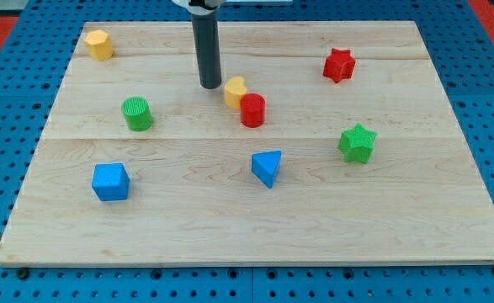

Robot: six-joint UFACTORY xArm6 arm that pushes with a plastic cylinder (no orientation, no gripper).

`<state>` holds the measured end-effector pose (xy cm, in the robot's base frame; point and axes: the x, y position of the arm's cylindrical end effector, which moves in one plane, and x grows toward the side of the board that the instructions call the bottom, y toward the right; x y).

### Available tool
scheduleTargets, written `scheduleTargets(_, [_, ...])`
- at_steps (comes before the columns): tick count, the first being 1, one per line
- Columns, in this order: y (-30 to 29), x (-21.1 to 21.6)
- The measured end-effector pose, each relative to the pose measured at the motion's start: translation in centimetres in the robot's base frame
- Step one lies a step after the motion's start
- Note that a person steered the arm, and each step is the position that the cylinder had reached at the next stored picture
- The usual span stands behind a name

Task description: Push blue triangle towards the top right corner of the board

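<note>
The blue triangle (267, 167) lies on the wooden board (415, 219), a little below the middle. My tip (210, 86) rests on the board above and to the left of the triangle, well apart from it. The tip stands just left of a yellow heart-shaped block (235, 91), with a small gap between them. A red cylinder (252, 110) touches that yellow block at its lower right and sits between the tip and the triangle's upper side.
A yellow hexagon block (99, 44) sits at the top left corner. A green cylinder (136, 114) is at the left. A blue cube (110, 182) is at the lower left. A red star (339, 65) is at the upper right and a green star (357, 143) at the right.
</note>
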<state>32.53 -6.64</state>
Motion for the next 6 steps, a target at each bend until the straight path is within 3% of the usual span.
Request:
scheduleTargets(2, [5.7, 0.2])
scheduleTargets(3, [5.7, 4.2])
scheduleTargets(4, [5.4, 5.0])
scheduleTargets(5, [7.3, 1.7])
scheduleTargets(6, [14.0, 2.3])
